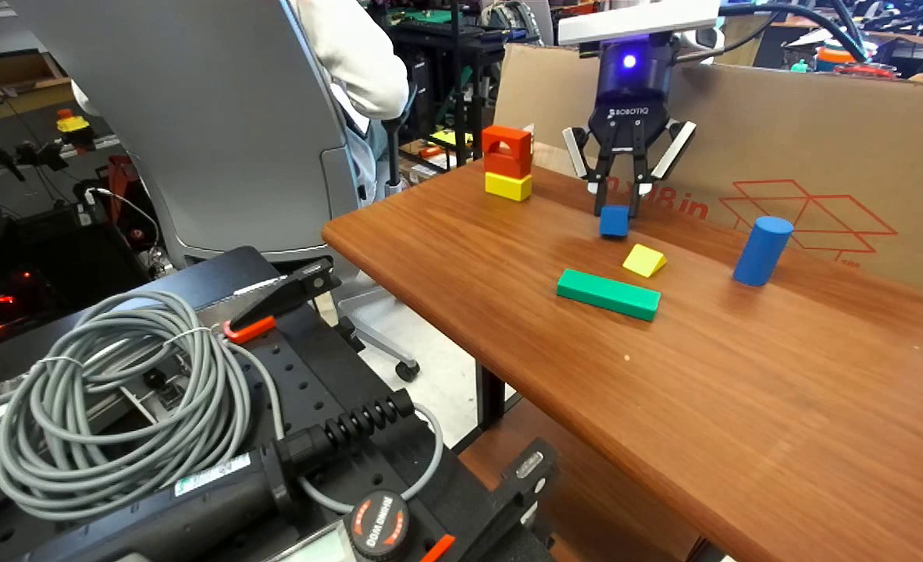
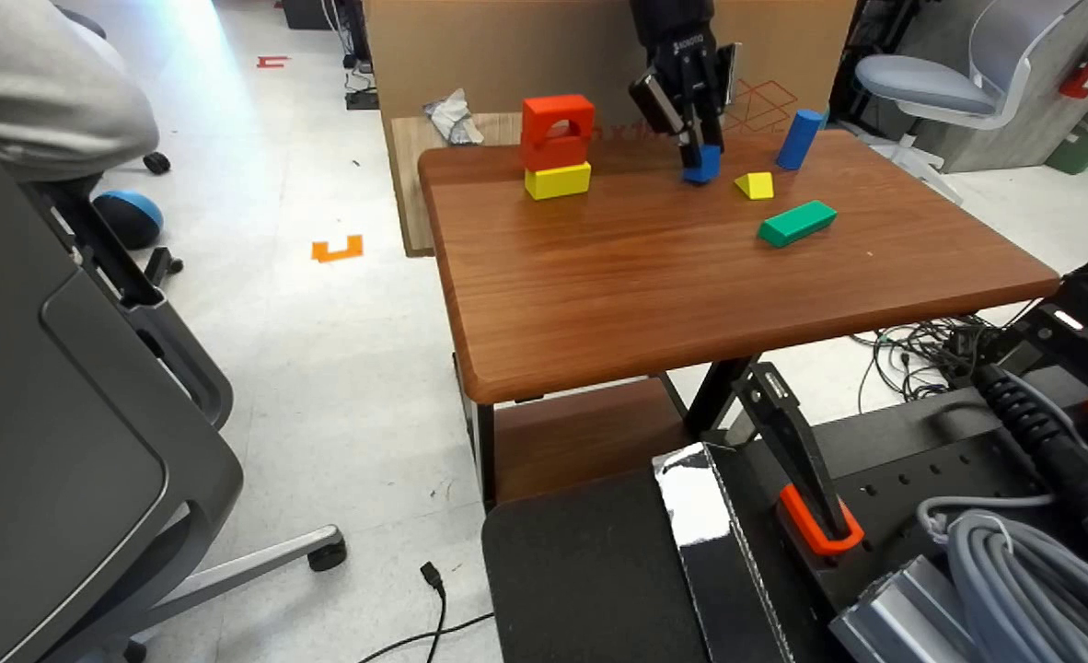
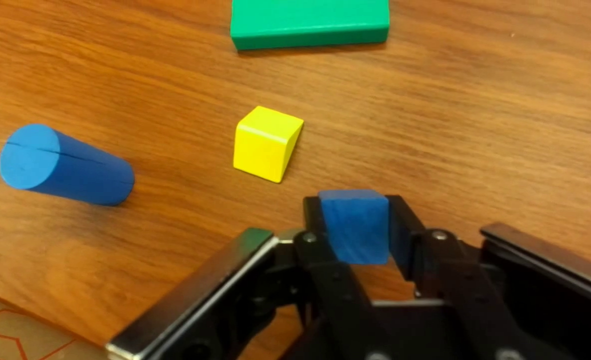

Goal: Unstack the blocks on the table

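The jaws, slightly parted, have the blue cube (image 3: 355,228) between them.

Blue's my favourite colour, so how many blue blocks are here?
2: the blue cylinder stands on the table; the blue cube is between the gripper's jaws. No others show, though one might be hidden.

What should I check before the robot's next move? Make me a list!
1. Blue cube held in the gripper: not ok, the jaws are opening around it.
2. Blue cube lifted off the table: cannot tell.
3. Yellow block with nothing on top: not ok, a red shape sits on it.
4. Blue cylinder standing upright: ok.
5. Yellow wedge and green block apart: ok, table shows between them.
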{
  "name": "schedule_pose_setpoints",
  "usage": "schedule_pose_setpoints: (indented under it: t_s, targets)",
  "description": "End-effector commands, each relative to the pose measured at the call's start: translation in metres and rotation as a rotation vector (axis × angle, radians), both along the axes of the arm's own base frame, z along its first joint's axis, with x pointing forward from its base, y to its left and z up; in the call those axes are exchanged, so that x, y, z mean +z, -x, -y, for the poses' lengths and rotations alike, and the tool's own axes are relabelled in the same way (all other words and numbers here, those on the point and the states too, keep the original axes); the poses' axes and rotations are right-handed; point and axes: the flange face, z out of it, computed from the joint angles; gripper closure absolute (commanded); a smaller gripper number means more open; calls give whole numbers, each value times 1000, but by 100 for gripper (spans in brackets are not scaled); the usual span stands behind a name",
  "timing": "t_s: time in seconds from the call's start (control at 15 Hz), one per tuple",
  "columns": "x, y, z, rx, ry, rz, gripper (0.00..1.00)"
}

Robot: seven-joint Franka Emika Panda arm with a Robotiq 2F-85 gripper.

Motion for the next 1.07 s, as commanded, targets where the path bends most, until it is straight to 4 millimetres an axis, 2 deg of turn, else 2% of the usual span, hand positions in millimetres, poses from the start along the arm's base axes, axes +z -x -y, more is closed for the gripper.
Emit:
schedule_pose_setpoints:
  t_s: [0.0, 0.13, 0.4, 0.53, 0.67, 0.87, 1.0]
  targets:
    - [11, -4, -5, 19, 14, 7, 38]
    - [34, -11, -13, 33, 15, 58, 29]
    - [101, -23, -41, 79, 1, 185, 1]
    - [131, -24, -62, 88, -19, 243, 0]
    - [148, -20, -83, 79, -43, 281, 0]
    - [158, -9, -113, 51, -76, 305, 0]
    - [156, 2, -132, 33, -79, 325, 0]
